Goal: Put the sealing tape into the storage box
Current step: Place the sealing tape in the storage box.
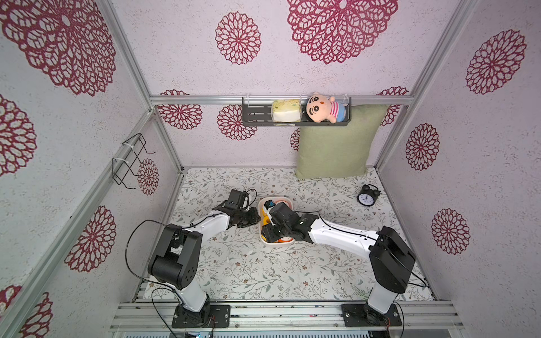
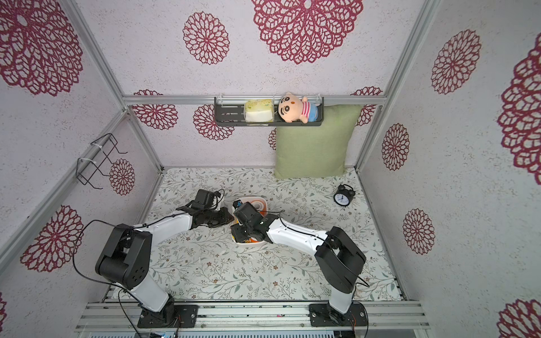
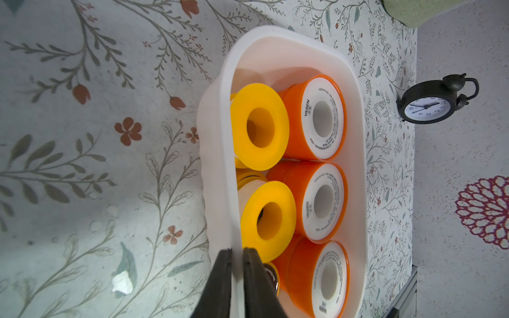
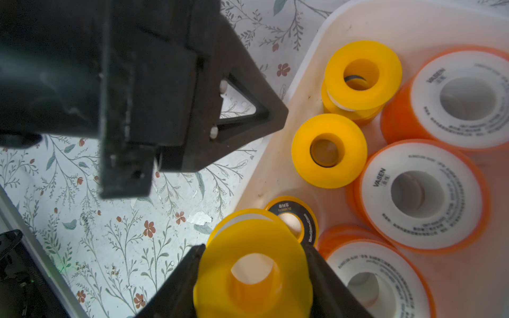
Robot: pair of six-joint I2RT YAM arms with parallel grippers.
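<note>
The storage box [image 3: 275, 46] is being steadied on the counter [image 3: 82, 179] by the left pincer [image 3: 237, 256], clenched on its wall. A yellow roll [image 4: 220, 275] is being gripped by the right pincer [image 4: 254, 249] over the black-faced roll [image 4: 278, 209]; it is best being lowered level, centred there, before being released.

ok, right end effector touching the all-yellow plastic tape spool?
Touching. Right wrist view: right end effector clamps the all-yellow plastic tape spool from both sides.

left gripper [image 3: 238, 252] pinched narrow, right gripper [image 4: 253, 249] clamped wider, both grasping.
</note>
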